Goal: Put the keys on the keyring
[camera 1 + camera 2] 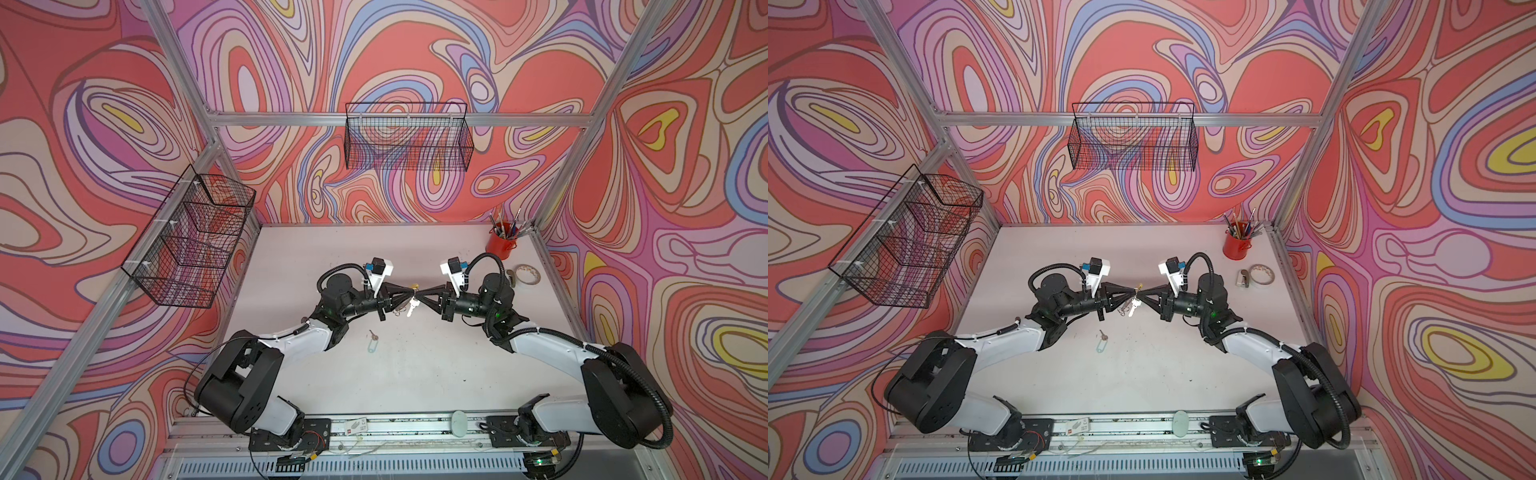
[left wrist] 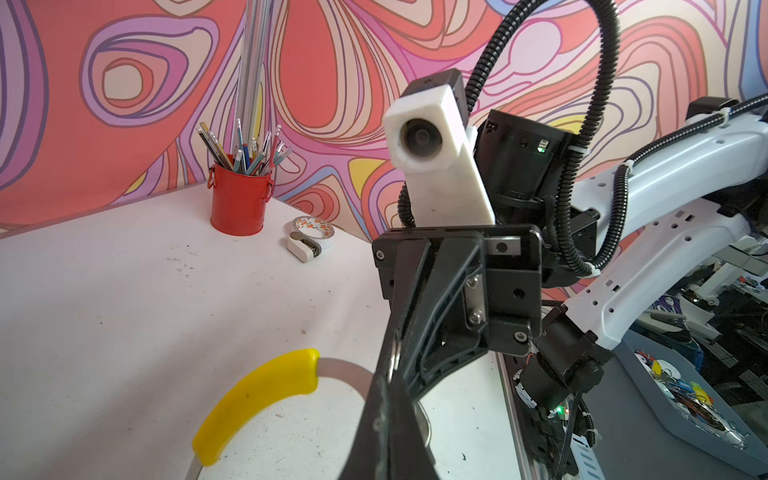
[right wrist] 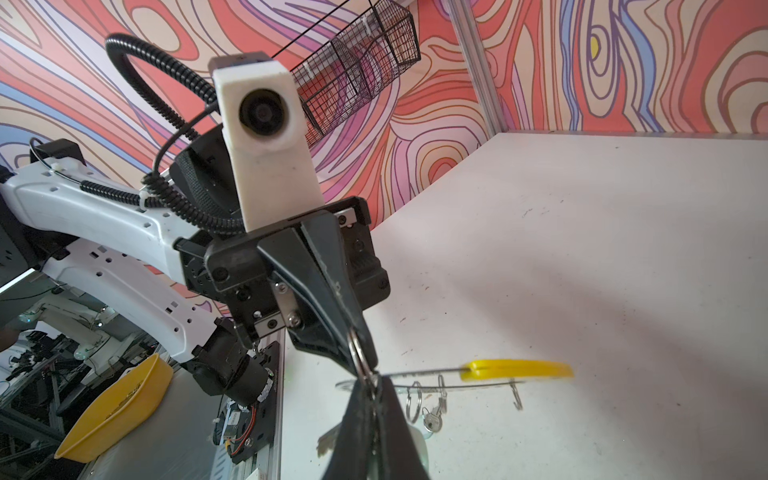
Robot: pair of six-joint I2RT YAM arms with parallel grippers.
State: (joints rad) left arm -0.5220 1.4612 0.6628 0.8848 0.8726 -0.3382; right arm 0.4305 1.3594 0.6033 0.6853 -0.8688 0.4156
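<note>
the two hands meet tip to tip over the middle of the bench [image 1: 415, 395], holding the keyring [image 2: 343, 368] up off the surface. the left hand [image 1: 406, 296] is pinched fully shut on the hoop's rim. the right hand [image 1: 422, 296] is just as tightly shut at the same spot, though i cannot tell whether it has the flat band itself or only one of the small wire loops there. from the pinch the hoop reaches away towards the back wall, lying roughly level, with its yellow sleeve [image 3: 519, 369] on the far part of the rim. the hanging key [image 1: 410, 309] dangles with its pale tag just below where the fingertips meet.

what matters next, i'd say, is the loose key [image 1: 370, 343]. it lies flat on the bench, below the hands, nearer the robot's base and on the left arm's side of the middle. its long axis runs nearly front to back, metal end pointing away and tag towards the base. the left hand is the nearer one, but it is the hand i can say is carrying the hoop, so one hand has to let go and come down for the key.
</note>
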